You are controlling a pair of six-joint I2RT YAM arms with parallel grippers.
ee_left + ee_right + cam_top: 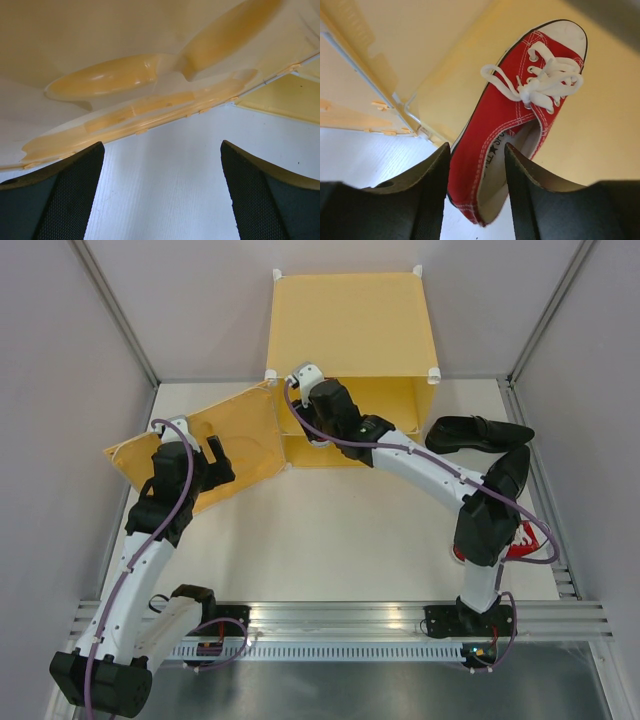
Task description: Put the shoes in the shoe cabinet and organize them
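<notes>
The yellow shoe cabinet [350,325] stands at the back, its door [235,440] swung open to the left. My right gripper [475,147] is at the cabinet's opening, partly open around the side wall of a red sneaker [515,110], one finger inside it and one outside. The sneaker's toe points into the cabinet [445,45]; its heel overhangs the front edge. My left gripper [162,145] is open and empty, well above the table beside the door [125,80]. Two black dress shoes [478,433] [508,472] lie at the right. The other red sneaker [522,542] shows partly under my right arm.
The white table top [330,530] spreads in front of the cabinet. Grey walls close in both sides. A metal rail [350,615] runs along the near edge at the arm bases. My right forearm [420,460] spans from the right side to the cabinet mouth.
</notes>
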